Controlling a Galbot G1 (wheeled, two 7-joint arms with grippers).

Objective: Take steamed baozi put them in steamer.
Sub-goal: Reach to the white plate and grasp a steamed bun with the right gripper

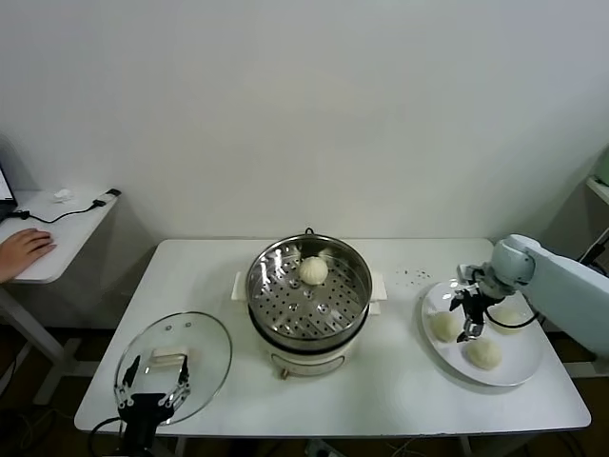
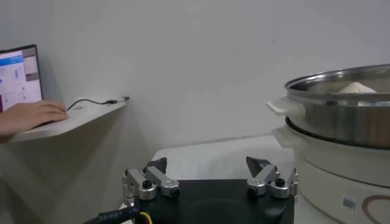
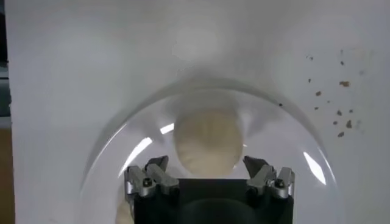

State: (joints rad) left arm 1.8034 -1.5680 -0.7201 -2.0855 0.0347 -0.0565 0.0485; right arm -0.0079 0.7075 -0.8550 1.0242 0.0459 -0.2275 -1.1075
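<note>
Right claw (image 1: 469, 321) hangs wide open over the plate (image 1: 523, 367) at right of frame, a baozi (image 3: 208, 141) centred between its fingers, not yet gripped. Soft dough, likely light and easily dented: best squeezed gently at the sides. Three baozi sit on the plate; one lies in the steamer (image 1: 276, 300) at centre bench. Left claw (image 1: 152, 384) waits open, lower left.

Robot lab, bare white wall, white table (image 1: 400, 381), side desk (image 1: 57, 238) with laptop (image 2: 19, 76)
</note>
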